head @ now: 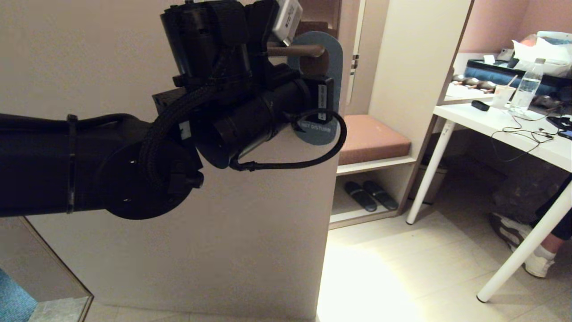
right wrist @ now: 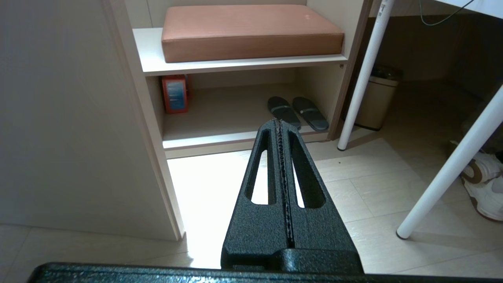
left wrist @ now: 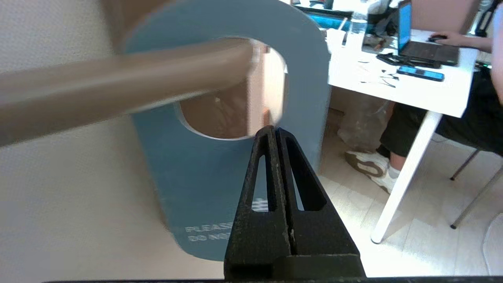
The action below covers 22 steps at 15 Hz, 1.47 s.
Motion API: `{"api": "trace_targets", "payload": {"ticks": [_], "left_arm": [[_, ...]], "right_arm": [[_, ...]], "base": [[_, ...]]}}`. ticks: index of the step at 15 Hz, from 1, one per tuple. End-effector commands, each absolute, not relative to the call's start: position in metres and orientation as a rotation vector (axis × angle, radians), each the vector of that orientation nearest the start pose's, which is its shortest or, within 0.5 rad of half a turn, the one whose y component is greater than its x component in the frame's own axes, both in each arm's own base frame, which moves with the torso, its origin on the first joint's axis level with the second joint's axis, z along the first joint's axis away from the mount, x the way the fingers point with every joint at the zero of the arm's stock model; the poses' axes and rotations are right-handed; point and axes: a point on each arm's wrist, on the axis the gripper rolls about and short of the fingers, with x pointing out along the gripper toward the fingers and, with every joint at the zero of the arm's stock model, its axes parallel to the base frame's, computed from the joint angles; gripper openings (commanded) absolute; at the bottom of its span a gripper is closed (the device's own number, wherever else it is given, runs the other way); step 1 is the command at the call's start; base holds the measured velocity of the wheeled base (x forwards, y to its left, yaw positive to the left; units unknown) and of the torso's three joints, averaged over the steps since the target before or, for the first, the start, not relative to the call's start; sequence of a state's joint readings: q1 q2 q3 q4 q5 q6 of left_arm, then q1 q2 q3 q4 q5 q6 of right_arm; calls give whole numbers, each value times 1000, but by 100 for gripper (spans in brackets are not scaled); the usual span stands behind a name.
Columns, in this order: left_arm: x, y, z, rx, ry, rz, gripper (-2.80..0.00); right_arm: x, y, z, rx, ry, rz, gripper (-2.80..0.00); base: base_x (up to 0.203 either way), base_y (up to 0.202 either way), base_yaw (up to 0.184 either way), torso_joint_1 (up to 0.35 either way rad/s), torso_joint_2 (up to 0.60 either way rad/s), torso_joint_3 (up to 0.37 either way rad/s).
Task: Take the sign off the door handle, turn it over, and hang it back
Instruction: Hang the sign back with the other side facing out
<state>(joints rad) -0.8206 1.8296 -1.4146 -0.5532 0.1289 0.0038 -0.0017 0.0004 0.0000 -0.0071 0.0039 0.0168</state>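
Note:
The sign (left wrist: 204,177) hangs on the door handle (left wrist: 118,84), blue side outward, with "PLEASE DO NOT" printed low on it. In the head view the sign (head: 336,67) shows around the brown door handle (head: 297,50), at the door's right edge. My left gripper (left wrist: 275,131) is shut and holds nothing. Its tips are just in front of the sign, at the lower rim of the oval hole. In the head view my left arm's wrist hides those fingers. My right gripper (right wrist: 279,122) is shut and empty, low down, facing the floor and a shelf unit.
The beige door (head: 250,223) fills the left and middle. Right of it is a shelf unit with a pink cushion (head: 373,138) and dark slippers (head: 371,195). A white table (head: 527,138) with a bottle and cables stands at right, and a seated person's shoe (head: 507,230) is under it.

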Motion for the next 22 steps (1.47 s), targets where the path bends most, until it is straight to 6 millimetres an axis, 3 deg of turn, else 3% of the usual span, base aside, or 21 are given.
{"api": "trace_targets", "payload": {"ticks": [1,14,22], "left_arm": [[255,-272,300,-60,-125,-693,-280],[263,-282,296,-65,-125,-689,-280],[244,-260,306,-64,-129,-671,-280]], "right_arm": [[-23,0,76,17,-8,3,-280],[-23,0,76,16,-8,3,-280],[-23,0,76,17,-8,3,-280]], "base": [[0,0,0,0,0,0],[0,0,0,0,0,0],[0,0,0,0,0,0]]}}
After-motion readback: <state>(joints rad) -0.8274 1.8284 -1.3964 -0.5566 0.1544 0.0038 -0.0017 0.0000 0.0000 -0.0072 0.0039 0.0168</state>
